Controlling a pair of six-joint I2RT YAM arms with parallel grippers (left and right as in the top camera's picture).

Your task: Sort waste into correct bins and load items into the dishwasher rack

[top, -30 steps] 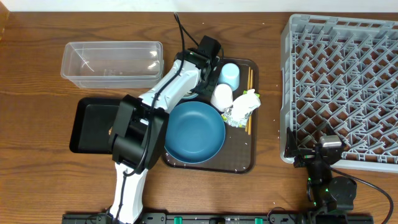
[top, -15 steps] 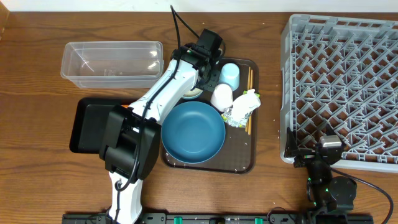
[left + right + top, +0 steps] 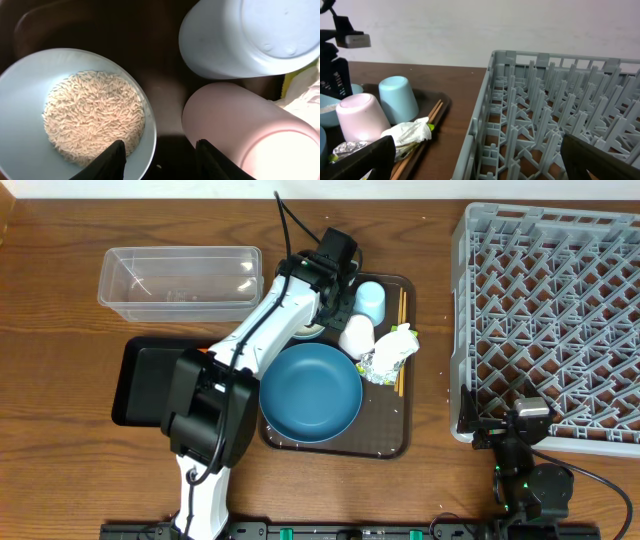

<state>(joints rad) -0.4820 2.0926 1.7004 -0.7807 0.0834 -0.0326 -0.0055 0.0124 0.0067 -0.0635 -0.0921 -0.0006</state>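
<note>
Left fingers (image 3: 116, 160), shut a second ago, stand parted and empty, the small pale blue bowl (image 3: 20, 90) of white rice grains (image 3: 92, 115) under one, the white cup (image 3: 240, 125) beside the other: a pickup looks next. Right fingers (image 3: 365, 160) idle, wide open.

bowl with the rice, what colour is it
The bowl is pale blue; left wrist view shows it best.
</note>
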